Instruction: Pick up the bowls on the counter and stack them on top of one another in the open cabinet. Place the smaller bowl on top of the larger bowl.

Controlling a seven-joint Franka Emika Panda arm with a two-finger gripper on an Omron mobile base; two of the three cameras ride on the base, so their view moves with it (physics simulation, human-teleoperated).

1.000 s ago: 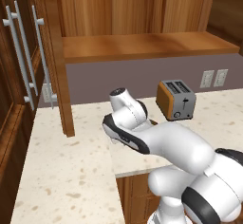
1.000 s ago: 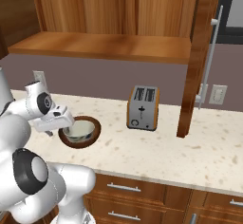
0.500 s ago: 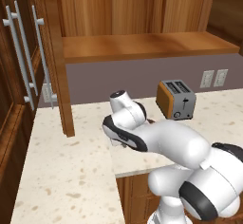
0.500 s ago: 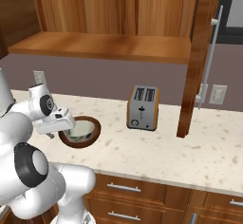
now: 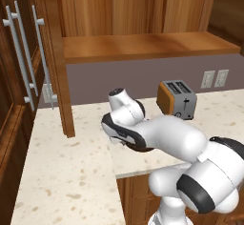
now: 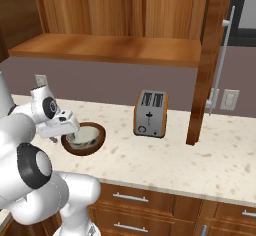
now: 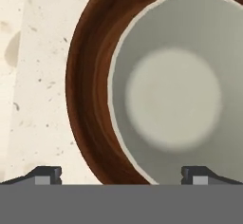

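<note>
Hardly anything moved since half a sec ago: my arm's a touch higher over the bowls, nothing else shifted. My gripper [image 7: 121,173] hangs w/ jaws wide apart, holding nothing. Smaller bowl [image 7: 182,95] sits nested inside the larger bowl [image 6: 85,139], both on the counter [image 6: 200,155] left of the toaster [image 6: 150,113], under the open cabinet [image 6: 115,50]. Progress, I'd say: nesting looks right but in the wrong place, cabinet shelf is bare, so both bowls need lifting up there. Count: 2 bowls, 1 toaster, 1 open shelf
</note>
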